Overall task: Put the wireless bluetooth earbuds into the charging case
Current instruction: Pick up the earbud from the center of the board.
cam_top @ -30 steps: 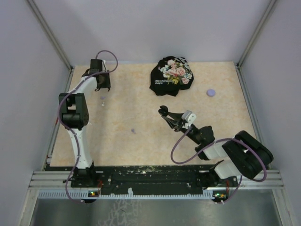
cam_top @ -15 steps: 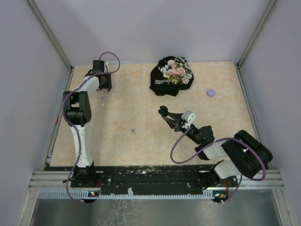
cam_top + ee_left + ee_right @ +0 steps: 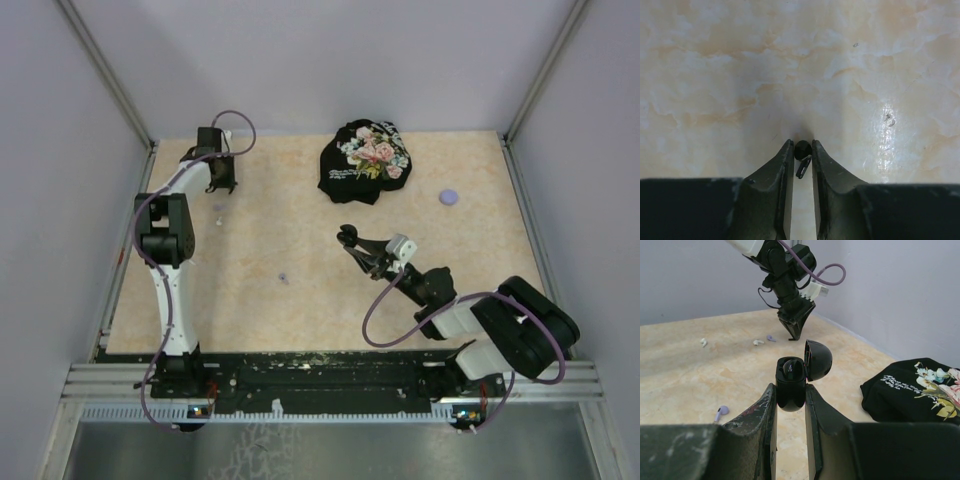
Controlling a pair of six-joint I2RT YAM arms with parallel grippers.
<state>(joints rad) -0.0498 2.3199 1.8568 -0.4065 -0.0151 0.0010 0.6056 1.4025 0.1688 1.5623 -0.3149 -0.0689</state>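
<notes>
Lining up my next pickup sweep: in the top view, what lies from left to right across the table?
left claw → lavender earbud → floral cloth → lavender puck. The right claw and its charging case overlap the cloth's span: left out.

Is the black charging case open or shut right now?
Open. In the right wrist view the charging case has its domed lid swung back, exposing the cavity.

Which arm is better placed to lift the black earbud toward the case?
Left: the left gripper pinches the black earbud. The right gripper is shut on the open charging case.
</notes>
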